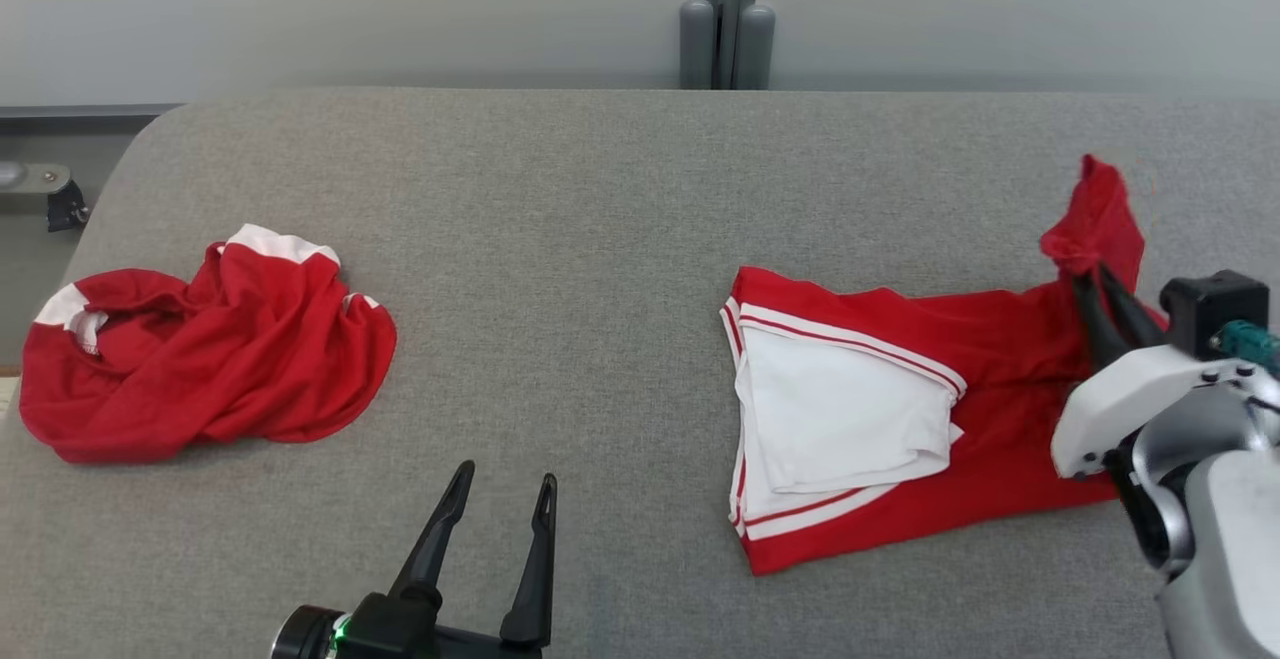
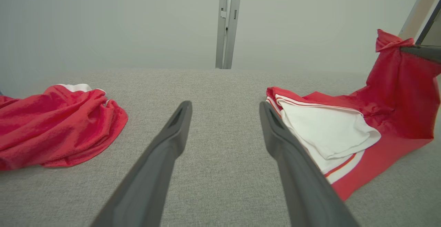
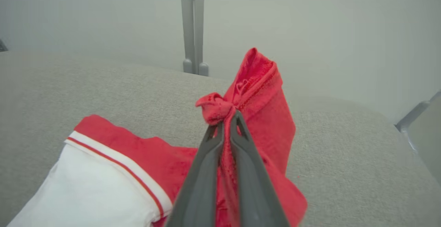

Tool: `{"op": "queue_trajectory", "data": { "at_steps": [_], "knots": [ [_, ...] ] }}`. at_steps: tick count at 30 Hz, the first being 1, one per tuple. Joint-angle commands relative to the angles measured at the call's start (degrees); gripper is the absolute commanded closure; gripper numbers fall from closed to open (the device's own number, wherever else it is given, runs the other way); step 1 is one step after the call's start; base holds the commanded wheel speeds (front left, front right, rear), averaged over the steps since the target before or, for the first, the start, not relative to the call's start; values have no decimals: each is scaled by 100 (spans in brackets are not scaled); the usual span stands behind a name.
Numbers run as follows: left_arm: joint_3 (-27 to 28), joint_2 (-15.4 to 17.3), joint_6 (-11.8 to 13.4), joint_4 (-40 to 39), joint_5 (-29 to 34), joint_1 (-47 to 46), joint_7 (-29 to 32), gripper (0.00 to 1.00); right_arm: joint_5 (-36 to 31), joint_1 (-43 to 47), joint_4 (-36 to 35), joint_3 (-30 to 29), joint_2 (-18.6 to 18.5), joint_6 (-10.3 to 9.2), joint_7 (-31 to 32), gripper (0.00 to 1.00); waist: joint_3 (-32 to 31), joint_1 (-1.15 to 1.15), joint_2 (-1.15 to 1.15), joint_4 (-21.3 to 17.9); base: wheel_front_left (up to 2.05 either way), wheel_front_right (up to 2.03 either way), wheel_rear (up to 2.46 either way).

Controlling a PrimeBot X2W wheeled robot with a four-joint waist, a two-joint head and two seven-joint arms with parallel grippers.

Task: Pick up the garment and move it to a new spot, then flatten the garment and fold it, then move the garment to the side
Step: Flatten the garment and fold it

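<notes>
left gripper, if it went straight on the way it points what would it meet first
Probably nothing: the left gripper points along bare grey tabletop, between the crumpled red garment and the red and white garment. Beyond lies the wall post, though depth is unclear.

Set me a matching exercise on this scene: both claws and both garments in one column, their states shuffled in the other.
1. left claw
2. right claw
3. crumpled garment
4. spread garment

a. one corner lifted up
b. open, holding nothing
c. lying in a heap on the robot's left
d. shut on red cloth

Pairs: 1-b, 2-d, 3-c, 4-a
</notes>
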Motion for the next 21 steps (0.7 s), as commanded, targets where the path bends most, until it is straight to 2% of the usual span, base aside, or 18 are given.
{"op": "queue_trajectory", "data": {
  "at_steps": [1, 5, 8, 14, 21],
  "knots": [
    [3, -25, -24, 12, 13, 78, -18, 0, -77, 180, -240, 53, 149, -11, 68, 100, -49, 0, 0, 115, 0, 0, 0],
    [9, -35, -34, 27, 53, 93, -18, 0, -150, 506, -725, 265, 630, -10, 282, 100, -111, 0, 0, 273, 0, 0, 0],
    [34, -44, -26, 0, 62, 103, -18, 0, -120, 633, -804, 438, 821, -11, 349, 100, -164, 0, 0, 377, 0, 0, 0],
    [53, -55, -60, 35, 97, 174, -18, 0, 60, 459, -338, 942, 1087, -10, 288, 100, -268, 0, 0, 542, 0, 0, 0],
    [53, -65, -84, 25, 122, 211, -18, 0, 278, 307, 251, 1421, 1121, -10, 430, 100, -277, 0, 0, 639, 0, 0, 0]
  ]
}}
